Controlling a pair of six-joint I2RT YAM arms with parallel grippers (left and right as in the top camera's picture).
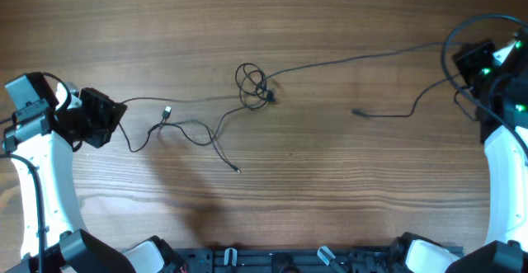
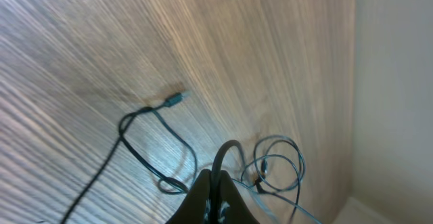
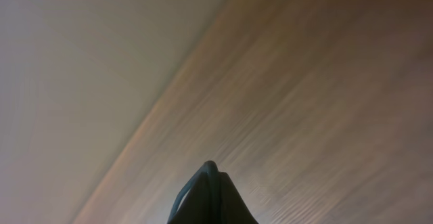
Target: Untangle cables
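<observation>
Both claws pinched shut on cord, tangle sits mid-table.
Overhead: cables coil at centre, strands running left to left gripper, far right to right gripper. Left wrist: closed on a cord loop. Right wrist: blurred, closed, cord arching out.

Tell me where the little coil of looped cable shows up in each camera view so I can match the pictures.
Overhead: the coil lies just left of centre, in the upper half.
Left wrist: the coil is at the lower right.
Right wrist: not in it.
Shared landmark: the wooden table, whose grain shows in all three views.
</observation>
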